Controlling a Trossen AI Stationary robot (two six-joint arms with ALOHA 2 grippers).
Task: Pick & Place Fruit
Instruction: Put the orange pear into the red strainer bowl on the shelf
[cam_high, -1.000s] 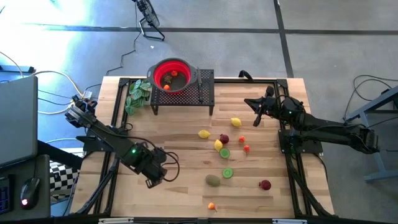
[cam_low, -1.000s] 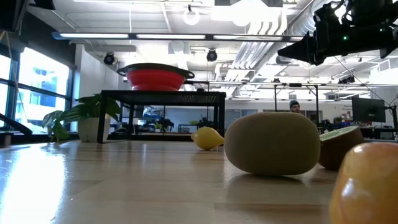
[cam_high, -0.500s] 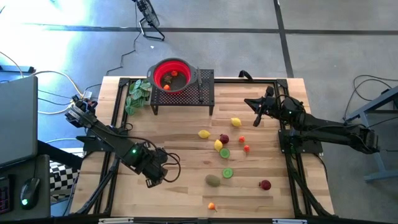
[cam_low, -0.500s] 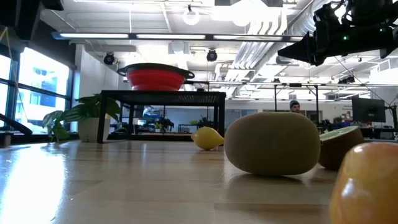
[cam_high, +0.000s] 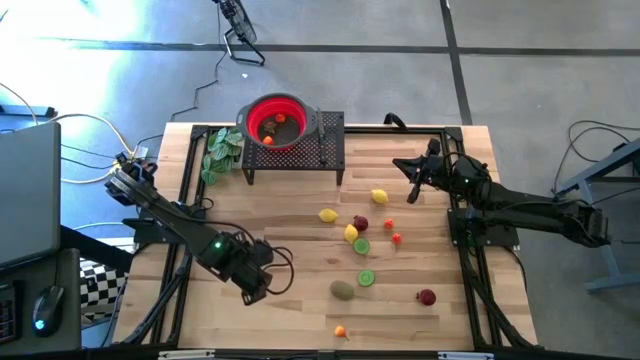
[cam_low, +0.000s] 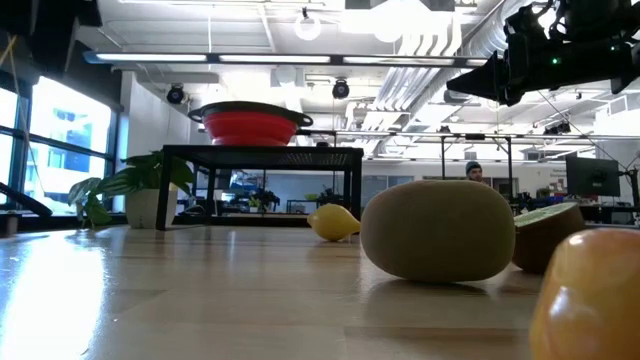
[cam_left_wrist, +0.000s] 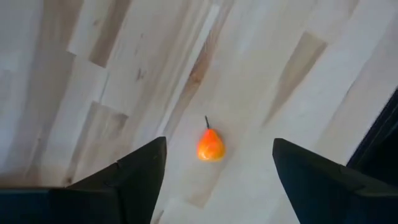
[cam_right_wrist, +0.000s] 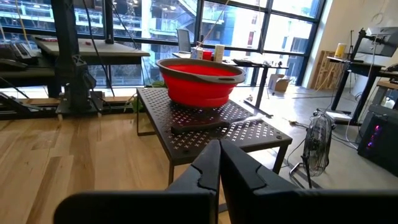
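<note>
Our left gripper (cam_left_wrist: 214, 168) hangs released over the wooden bench (cam_left_wrist: 112, 74), the small orange pear-shaped fruit (cam_left_wrist: 210, 145) lying between and ahead of its fingers, stem pointing away. Right gripper (cam_right_wrist: 219, 163) waits clenched.

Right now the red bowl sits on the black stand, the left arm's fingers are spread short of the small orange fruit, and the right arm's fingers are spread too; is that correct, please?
Not quite: the right gripper has its fingers shut, pressed together in the right wrist view. The rest holds: the red bowl sits on the black stand, and the left gripper is spread short of the small orange fruit.
</note>
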